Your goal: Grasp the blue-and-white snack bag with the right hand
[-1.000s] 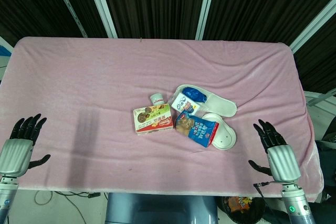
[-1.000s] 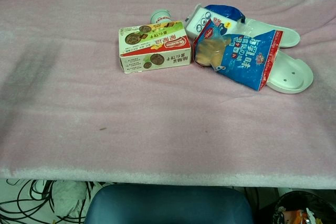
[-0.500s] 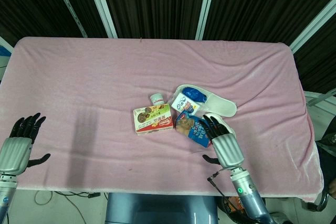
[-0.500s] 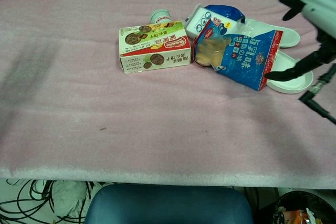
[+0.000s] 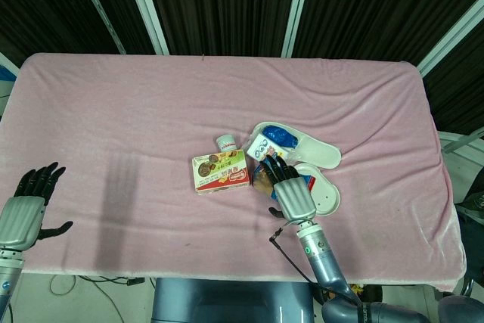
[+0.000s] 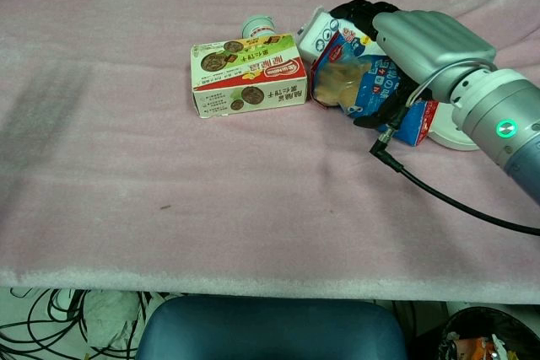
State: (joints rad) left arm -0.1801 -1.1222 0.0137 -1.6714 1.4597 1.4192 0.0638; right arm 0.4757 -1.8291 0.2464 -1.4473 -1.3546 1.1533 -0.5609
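The blue-and-white snack bag (image 5: 268, 144) lies on a white slipper, right of the small jar; in the chest view only its white end (image 6: 317, 33) shows past my fingers. My right hand (image 5: 288, 187) hovers palm down with fingers spread, its fingertips (image 6: 354, 11) over the bag's white end. The hand's body (image 6: 422, 40) covers most of a blue-and-red chip bag (image 6: 342, 79) lying just in front. I cannot see it holding anything. My left hand (image 5: 27, 205) is open at the table's near left edge, far from the objects.
A green-and-red cookie box (image 5: 220, 172) lies directly left of the bags, with a small white jar (image 5: 225, 142) behind it. Two white slippers (image 5: 319, 156) (image 5: 327, 200) lie under and right of the bags. A pink cloth (image 5: 136, 111) covers the table.
My right hand has travelled from the near right edge leftward and forward, and now sits over the chip bag with its fingertips at the blue-and-white bag. The left hand stayed put.
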